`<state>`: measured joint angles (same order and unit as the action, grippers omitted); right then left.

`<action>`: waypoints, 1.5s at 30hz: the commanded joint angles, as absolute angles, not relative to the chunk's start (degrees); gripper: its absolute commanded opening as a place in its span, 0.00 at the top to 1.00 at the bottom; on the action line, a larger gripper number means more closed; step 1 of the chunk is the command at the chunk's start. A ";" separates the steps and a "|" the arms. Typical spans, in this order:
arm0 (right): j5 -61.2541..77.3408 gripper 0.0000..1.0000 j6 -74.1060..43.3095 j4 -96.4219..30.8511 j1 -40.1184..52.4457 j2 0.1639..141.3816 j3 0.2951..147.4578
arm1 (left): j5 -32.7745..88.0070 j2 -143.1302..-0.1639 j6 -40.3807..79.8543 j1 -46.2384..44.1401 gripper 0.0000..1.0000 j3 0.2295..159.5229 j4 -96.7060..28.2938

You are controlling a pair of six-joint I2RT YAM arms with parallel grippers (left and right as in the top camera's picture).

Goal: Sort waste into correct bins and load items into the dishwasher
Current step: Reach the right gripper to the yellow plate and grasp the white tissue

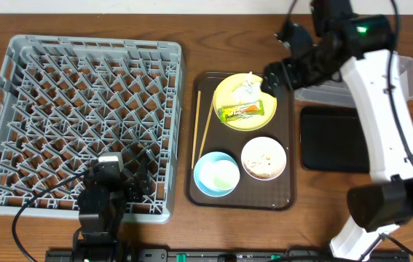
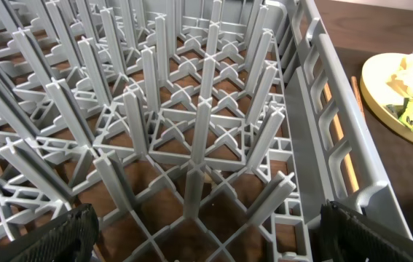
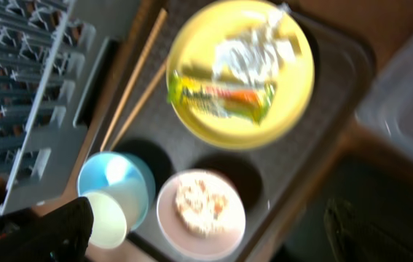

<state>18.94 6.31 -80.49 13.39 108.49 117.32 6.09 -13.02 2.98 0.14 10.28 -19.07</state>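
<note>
The yellow plate point(image 1: 245, 101) point(image 3: 240, 70) sits at the far end of the brown tray point(image 1: 286, 196) and carries the green-and-orange wrapper point(image 1: 244, 111) point(image 3: 221, 98) and the white tissue point(image 1: 248, 86) point(image 3: 246, 52). The blue bowl point(image 1: 216, 175) point(image 3: 116, 191) and the cream bowl point(image 1: 264, 158) point(image 3: 200, 213) with rice scraps point(image 3: 200, 204) sit at the near end. Chopsticks point(image 1: 197, 127) point(image 3: 135, 76) lie along the tray's left side. My right gripper point(image 1: 273, 78) point(image 3: 206, 236) is open above the plate's right edge. My left gripper point(image 1: 113, 191) point(image 2: 206, 233) is open over the grey rack point(image 1: 82, 116) point(image 2: 191, 131).
The clear tub point(image 1: 403, 80) stands at the far right, partly behind my right arm. The black tray point(image 1: 333, 138) lies in front of it, right of the brown tray. The rack fills the left half of the table.
</note>
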 commanded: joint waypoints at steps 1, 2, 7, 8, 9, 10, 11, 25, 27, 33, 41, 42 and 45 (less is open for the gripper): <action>21.10 0.01 6.24 -75.02 16.38 109.84 119.13 | 6.87 -12.97 3.46 -0.10 0.01 11.57 -18.85; 20.97 0.06 6.24 -72.77 17.08 110.32 119.13 | 6.87 -12.97 3.46 -0.08 0.01 11.57 -18.85; 14.41 0.11 1.13 -65.10 20.29 113.71 119.11 | 6.87 -12.97 3.46 -0.10 0.01 11.55 -18.85; 12.16 0.10 -0.34 -64.45 20.91 114.72 119.11 | 6.87 -12.97 3.49 -0.10 0.01 11.55 -18.87; 10.39 0.10 -1.58 -64.05 21.39 115.61 119.11 | 6.87 -12.97 3.49 -0.10 0.01 11.55 -18.87; 9.04 0.10 -2.55 -63.90 21.78 116.51 119.11 | 6.87 -12.97 3.46 -0.10 0.01 11.55 -18.87; 7.70 0.12 -3.51 -63.88 22.17 117.54 119.11 | 6.87 -12.97 3.49 -0.10 0.01 11.55 -18.85; 2.98 0.36 -13.02 -63.48 23.07 132.07 119.11 | 6.85 -12.97 3.46 -0.10 0.01 11.55 -20.14; 2.74 0.37 -14.24 -63.61 23.07 134.34 119.11 | 6.85 -12.97 3.46 -0.10 0.01 11.55 -20.47; 2.76 0.57 -16.73 -63.57 22.94 136.07 119.11 | 6.85 -12.97 3.46 -0.10 0.01 11.55 -20.53; 2.79 0.99 -16.71 -67.07 22.48 135.22 119.17 | 6.85 -12.97 3.46 -0.10 0.01 11.55 -20.51; 2.79 0.99 -16.71 -67.55 22.17 134.45 119.20 | 6.85 -12.97 3.46 -0.10 0.01 11.55 -20.51; 2.31 0.99 -16.69 -67.92 21.32 131.39 119.20 | 6.85 -12.97 3.46 -0.10 0.01 11.55 -20.53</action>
